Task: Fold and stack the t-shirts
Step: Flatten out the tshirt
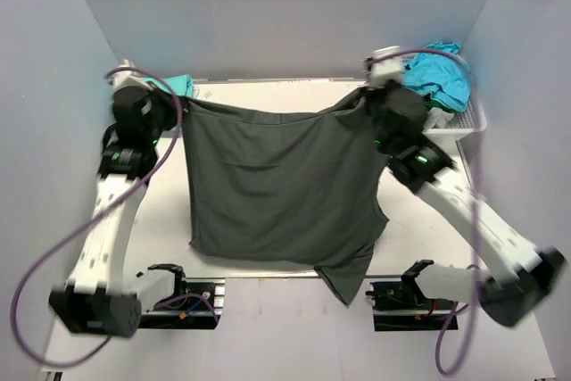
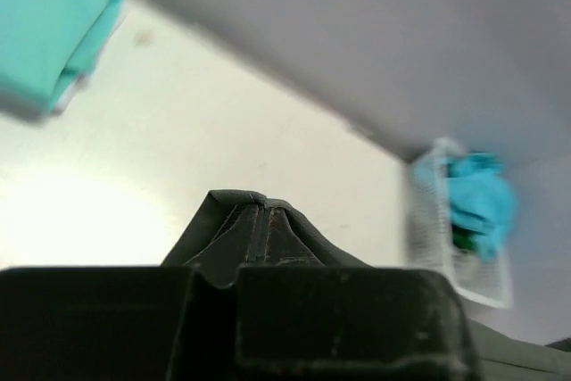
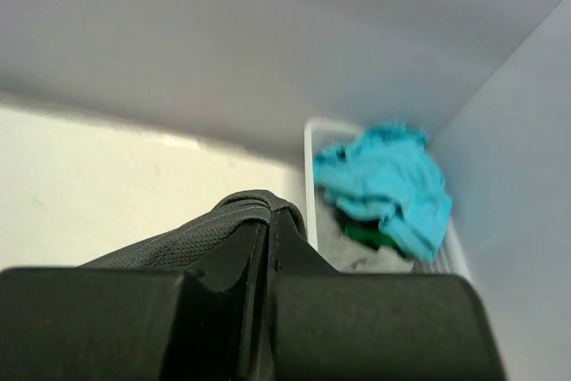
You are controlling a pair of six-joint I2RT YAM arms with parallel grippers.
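The dark charcoal t-shirt (image 1: 281,185) hangs spread between both arms above the table, its lower part draping toward the near edge. My left gripper (image 1: 181,106) is shut on its far left corner; the pinched cloth (image 2: 254,229) shows between the jaws. My right gripper (image 1: 370,95) is shut on the far right corner, cloth (image 3: 241,220) pinched there too. A folded mint-green t-shirt (image 1: 178,85) lies at the far left, also in the left wrist view (image 2: 53,28). A turquoise t-shirt (image 1: 437,73) lies crumpled in the basket.
The white lattice basket (image 1: 468,120) stands at the far right corner, also seen in the right wrist view (image 3: 310,176), with turquoise and green cloth in it. Grey walls close in the back and both sides. Arm mounts sit at the near edge.
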